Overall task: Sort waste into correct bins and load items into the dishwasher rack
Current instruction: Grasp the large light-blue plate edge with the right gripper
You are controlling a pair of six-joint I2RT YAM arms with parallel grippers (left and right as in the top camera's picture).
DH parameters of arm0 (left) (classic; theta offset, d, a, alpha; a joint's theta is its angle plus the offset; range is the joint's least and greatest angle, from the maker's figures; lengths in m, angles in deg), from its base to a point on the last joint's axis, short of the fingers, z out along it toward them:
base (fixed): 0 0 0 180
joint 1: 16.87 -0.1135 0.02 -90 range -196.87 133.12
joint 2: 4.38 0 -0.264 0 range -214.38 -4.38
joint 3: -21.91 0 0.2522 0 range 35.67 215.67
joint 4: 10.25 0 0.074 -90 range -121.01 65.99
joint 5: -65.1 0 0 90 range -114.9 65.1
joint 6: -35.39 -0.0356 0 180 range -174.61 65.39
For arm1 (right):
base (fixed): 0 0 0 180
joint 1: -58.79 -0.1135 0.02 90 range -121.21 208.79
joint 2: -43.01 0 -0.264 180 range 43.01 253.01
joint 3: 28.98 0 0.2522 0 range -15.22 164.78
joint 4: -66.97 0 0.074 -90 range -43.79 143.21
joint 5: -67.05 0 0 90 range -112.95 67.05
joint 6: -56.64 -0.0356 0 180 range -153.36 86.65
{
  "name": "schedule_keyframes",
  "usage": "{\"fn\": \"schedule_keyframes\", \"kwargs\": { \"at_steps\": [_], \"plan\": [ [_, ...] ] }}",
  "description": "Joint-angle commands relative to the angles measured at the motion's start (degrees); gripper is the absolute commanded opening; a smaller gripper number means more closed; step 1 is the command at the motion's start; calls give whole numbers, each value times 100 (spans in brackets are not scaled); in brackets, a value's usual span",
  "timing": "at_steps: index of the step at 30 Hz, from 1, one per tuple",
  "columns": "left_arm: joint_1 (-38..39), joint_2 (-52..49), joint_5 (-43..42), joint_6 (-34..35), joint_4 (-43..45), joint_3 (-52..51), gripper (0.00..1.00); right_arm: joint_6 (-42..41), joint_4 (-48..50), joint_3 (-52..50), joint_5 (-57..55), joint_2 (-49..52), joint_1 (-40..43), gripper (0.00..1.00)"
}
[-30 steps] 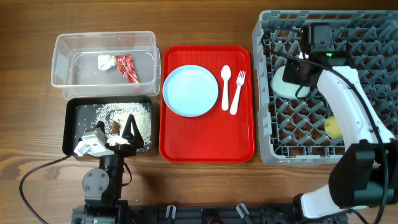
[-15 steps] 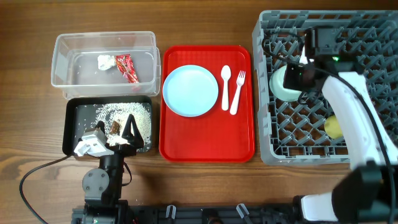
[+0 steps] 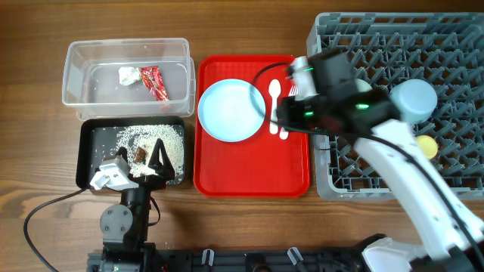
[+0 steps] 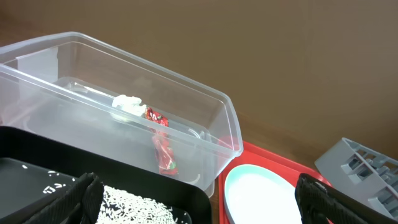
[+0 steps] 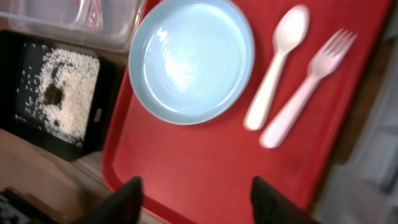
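Plate [image 5: 189, 59] just beyond right pincer [image 5: 198, 191]

The worktop [image 3: 30, 113] is brown wood with the grain running left to right. Four things stand directly on it. A clear tub [image 3: 127, 43] sits at the far left. A black tray [image 3: 82, 155] lies just in front of the tub, and their edges meet. A red tray [image 3: 249, 170] lies in the middle, just beside both, its long side running front to back. A grey rack [image 3: 321, 193] fills the right side, close to the red tray, and runs past the picture's edge. A black cable [image 3: 34, 211] loops over the bare wood at the near left.
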Motion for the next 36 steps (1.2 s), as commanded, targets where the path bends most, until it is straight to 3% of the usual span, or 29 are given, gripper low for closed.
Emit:
{"fn": "schedule_keyframes", "kwargs": {
  "at_steps": [1,8,13,20,23,26,32,36],
  "plan": [
    [-48,28,15,52,-17,-13,100,-1268,186,-9,-592,730,-291,69],
    [-48,28,15,52,-15,-13,100,-2350,774,-7,-743,2072,-166,66],
    [-48,28,15,52,-17,-13,100,-2111,1471,-9,111,2752,-170,38],
    [-48,31,15,52,-17,-13,100,-2802,1537,-9,98,3093,-201,37],
    [-48,28,15,52,-17,-13,100,-2898,1561,-9,22,3093,-208,28],
    [-48,28,15,52,-17,-13,100,-2918,1563,-9,2,3093,-208,4],
    [-48,28,15,52,-17,-13,100,-2848,1338,-7,-426,2964,-199,4],
    [-48,28,15,52,-17,-15,100,-2251,1338,-7,-800,2365,-199,4]
  ]
}}
